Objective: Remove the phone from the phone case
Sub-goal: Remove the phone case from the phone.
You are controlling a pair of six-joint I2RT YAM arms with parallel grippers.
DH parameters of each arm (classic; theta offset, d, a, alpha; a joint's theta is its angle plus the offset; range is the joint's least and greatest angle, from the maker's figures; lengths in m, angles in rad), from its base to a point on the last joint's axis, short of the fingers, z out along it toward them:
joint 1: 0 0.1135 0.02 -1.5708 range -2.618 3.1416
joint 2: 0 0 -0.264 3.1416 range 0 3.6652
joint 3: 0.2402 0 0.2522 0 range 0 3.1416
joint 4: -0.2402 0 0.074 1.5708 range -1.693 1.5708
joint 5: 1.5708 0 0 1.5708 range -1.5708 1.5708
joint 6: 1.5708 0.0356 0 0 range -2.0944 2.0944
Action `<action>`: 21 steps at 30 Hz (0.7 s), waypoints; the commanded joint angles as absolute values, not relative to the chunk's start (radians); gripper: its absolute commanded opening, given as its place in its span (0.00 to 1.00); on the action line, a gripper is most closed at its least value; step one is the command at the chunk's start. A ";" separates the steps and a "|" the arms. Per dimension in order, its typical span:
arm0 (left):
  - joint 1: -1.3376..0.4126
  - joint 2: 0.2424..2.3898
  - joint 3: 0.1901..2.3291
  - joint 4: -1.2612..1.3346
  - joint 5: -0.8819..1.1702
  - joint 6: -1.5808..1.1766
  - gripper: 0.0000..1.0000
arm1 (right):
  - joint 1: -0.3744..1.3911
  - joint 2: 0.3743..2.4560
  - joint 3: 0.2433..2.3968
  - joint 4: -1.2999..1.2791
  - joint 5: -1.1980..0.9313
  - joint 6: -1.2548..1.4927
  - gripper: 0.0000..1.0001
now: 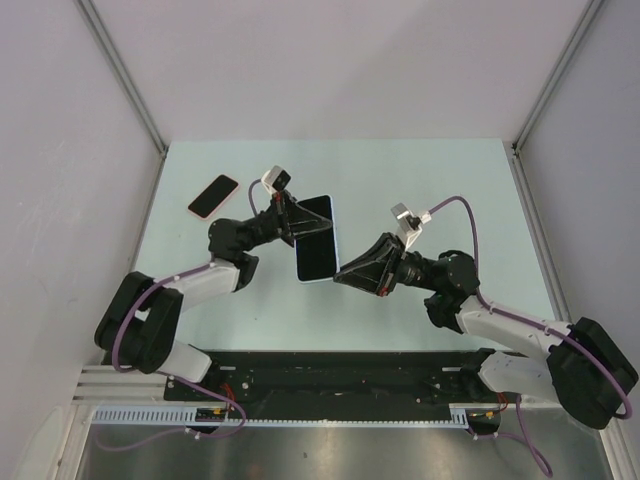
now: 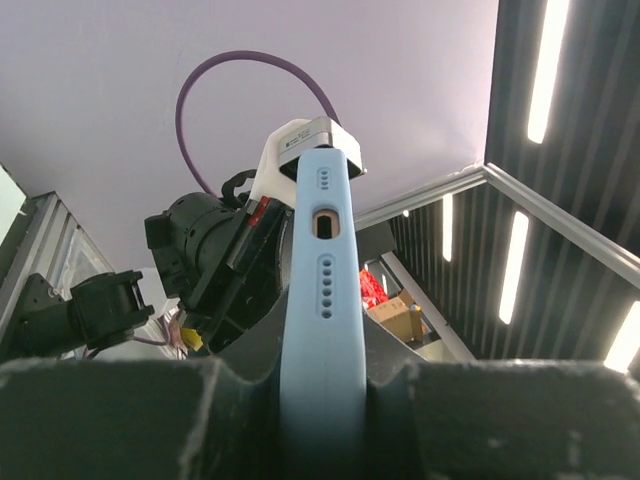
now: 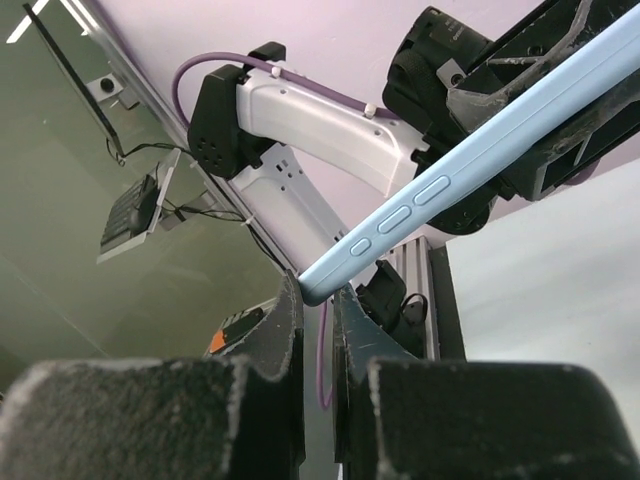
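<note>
Both arms are built of glossy black joint housings and smooth white link shells: the black-and-white left arm (image 1: 195, 283) at the lower left of the top view, the matching right arm (image 1: 505, 325) at the lower right. A thin purple cable (image 1: 458, 200) loops along each. Small white-and-grey camera blocks (image 1: 272, 180) cap the wrists. The black, wedge-shaped right gripper (image 1: 338, 278) has rough, dark grey finger pads (image 3: 150, 410).

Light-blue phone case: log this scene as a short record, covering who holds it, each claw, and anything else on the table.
item: light-blue phone case, black-screened phone inside
position: lifted off the pale green table, between both arms
left claw: shut on the case, charging-port edge toward its camera
right claw: shut on one corner of the case
elsewhere: pink-edged phone lying flat at the table's far left
</note>
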State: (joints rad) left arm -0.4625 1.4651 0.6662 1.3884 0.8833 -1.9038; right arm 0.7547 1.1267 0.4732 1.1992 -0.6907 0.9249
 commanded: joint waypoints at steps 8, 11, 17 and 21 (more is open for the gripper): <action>-0.505 1.292 0.657 1.260 0.742 -1.792 0.00 | 0.718 1.233 0.554 1.600 -0.681 0.950 0.00; -0.505 1.263 0.670 1.233 0.756 -1.776 0.00 | 0.716 1.265 0.548 1.600 -0.663 0.946 0.00; -0.505 1.255 0.706 1.279 0.785 -1.818 0.00 | 0.732 1.284 0.541 1.601 -0.673 0.899 0.00; -0.511 1.241 0.732 1.258 0.822 -1.828 0.00 | 0.726 1.275 0.545 1.601 -0.709 0.874 0.00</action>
State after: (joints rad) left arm -0.4614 1.2938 0.6559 1.2251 0.8040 -1.7897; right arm 0.7250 1.2446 0.5072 1.4303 -0.7498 0.9905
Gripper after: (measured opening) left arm 0.197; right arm 0.076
